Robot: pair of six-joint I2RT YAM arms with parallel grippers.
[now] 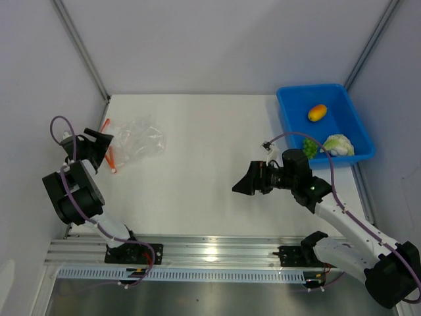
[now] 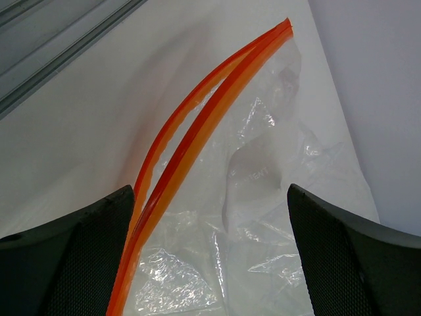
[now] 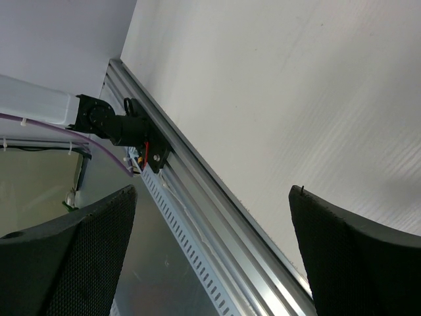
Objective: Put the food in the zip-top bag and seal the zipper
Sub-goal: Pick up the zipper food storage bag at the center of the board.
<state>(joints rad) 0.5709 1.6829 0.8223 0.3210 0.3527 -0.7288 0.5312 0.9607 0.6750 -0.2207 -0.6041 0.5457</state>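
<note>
The clear crinkly zip-top bag [image 1: 139,139] lies at the table's far left, its orange-red zipper [image 1: 109,155] along the left edge. In the left wrist view the bag [image 2: 263,217] fills the space between my fingers and the zipper [image 2: 191,141] runs by the left finger, its two strips slightly apart. My left gripper [image 1: 100,146] is open just above the bag's mouth. The orange-yellow fruit [image 1: 317,112], green cluster [image 1: 309,145] and cauliflower [image 1: 338,145] lie in the blue tray [image 1: 293,122]. My right gripper [image 1: 245,183] is open and empty, mid-table, left of the tray.
The aluminium rail [image 1: 210,251] with both arm bases runs along the near edge; it shows in the right wrist view [image 3: 217,217]. Grey walls and slanted frame posts [image 1: 82,49] close the back and sides. The blue tray sits against the right wall.
</note>
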